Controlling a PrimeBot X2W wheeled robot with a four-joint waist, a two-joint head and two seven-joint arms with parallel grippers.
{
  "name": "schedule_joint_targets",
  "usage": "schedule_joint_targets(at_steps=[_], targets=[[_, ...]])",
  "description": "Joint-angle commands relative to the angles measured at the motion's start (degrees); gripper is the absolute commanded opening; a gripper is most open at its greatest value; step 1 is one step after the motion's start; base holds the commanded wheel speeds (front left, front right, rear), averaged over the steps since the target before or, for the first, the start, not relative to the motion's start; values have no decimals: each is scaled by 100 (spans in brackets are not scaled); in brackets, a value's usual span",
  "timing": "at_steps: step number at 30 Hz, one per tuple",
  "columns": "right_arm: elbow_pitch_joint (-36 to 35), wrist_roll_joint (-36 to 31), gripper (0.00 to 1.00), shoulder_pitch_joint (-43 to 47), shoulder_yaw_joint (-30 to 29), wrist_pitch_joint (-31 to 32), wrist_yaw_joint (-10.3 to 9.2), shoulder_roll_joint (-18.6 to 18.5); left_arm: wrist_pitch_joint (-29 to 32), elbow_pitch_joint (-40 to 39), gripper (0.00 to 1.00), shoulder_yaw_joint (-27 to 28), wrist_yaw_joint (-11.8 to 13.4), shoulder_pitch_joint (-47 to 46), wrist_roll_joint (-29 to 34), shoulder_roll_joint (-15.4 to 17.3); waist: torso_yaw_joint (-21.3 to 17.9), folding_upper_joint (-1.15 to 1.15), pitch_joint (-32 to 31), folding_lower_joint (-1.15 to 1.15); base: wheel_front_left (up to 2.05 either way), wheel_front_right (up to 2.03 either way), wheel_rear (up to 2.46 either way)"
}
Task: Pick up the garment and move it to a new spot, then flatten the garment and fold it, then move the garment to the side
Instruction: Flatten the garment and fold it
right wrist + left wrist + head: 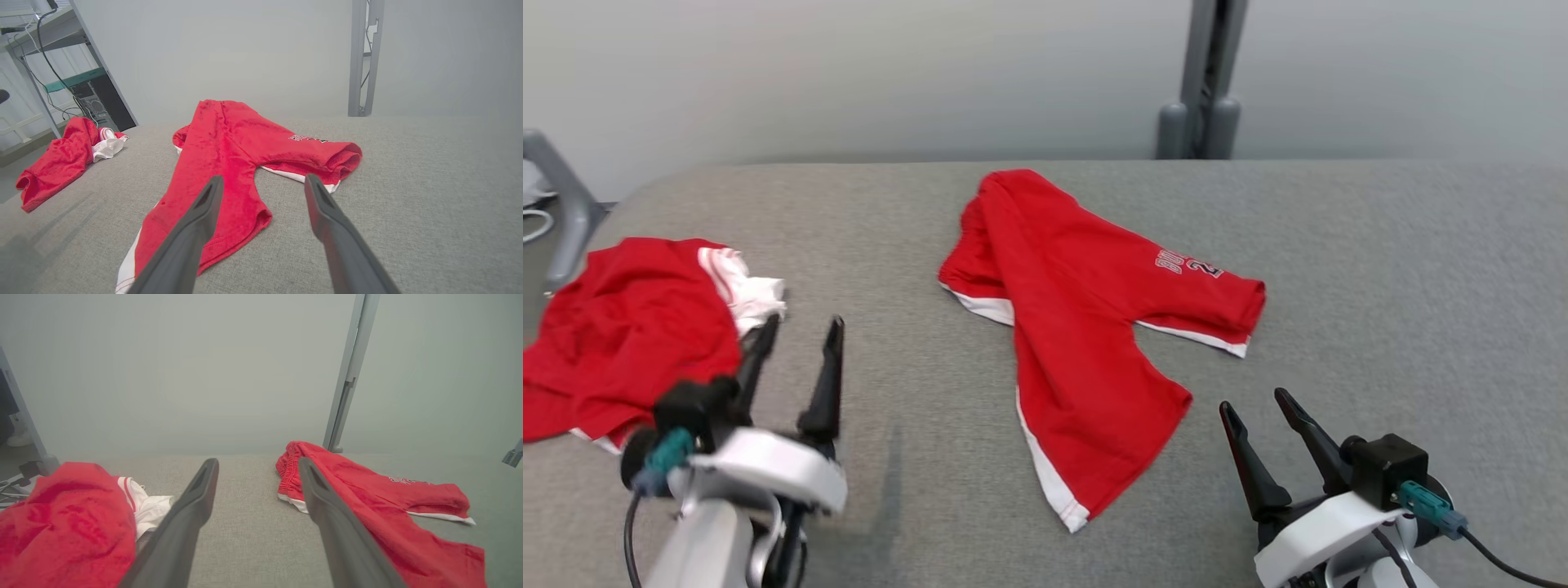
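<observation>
While red shorts (1086, 327) lie spread centrally, left jaws apart, right jaws apart, crumpled red top (621, 335), perhaps, leftward.

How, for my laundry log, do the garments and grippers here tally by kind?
Red shorts: 1
Crumpled red and white garment: 1
Grippers, both open: 2 (left gripper, right gripper)
Total: 4
</observation>
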Motion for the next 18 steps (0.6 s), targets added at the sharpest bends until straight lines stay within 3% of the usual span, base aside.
schedule_joint_targets(at_steps=[1,9,18], targets=[[7,1,100,45,-7,-24,-2,-57,-3,-150,100,72,-10,180,-7,-61,184,0,-142,0,0,0,0],[80,17,100,91,-158,-41,-2,-116,-4,-667,100,261,-84,1115,188,-492,339,0,-171,0,0,0,0],[759,417,100,-330,-369,324,-2,35,-4,-450,100,227,-102,1010,497,-640,613,0,68,0,0,0,0]])
